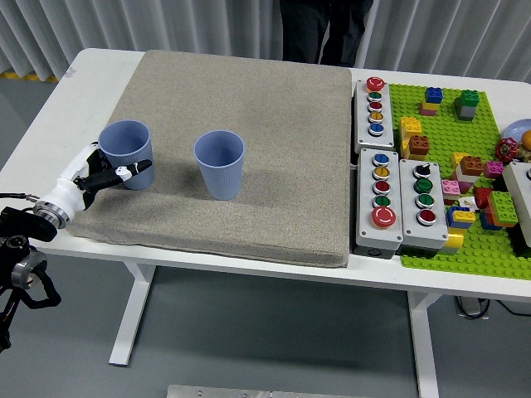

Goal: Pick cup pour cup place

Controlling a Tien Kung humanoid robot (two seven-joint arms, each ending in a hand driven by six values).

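Note:
Two blue cups stand upright on the grey mat (249,99). The left cup (127,154) is near the mat's left edge; the second cup (220,164) is a hand's width to its right. My left hand (106,172) comes in from the lower left and wraps the left cup's base, thumb across its front, fingers behind it. The cup still rests on the mat. My right arm is out of view.
Three grey button boxes (376,106) (380,202) (425,204) sit right of the mat. Beyond them a green baseplate (448,124) carries several coloured bricks. A person in dark trousers (319,29) stands at the far side.

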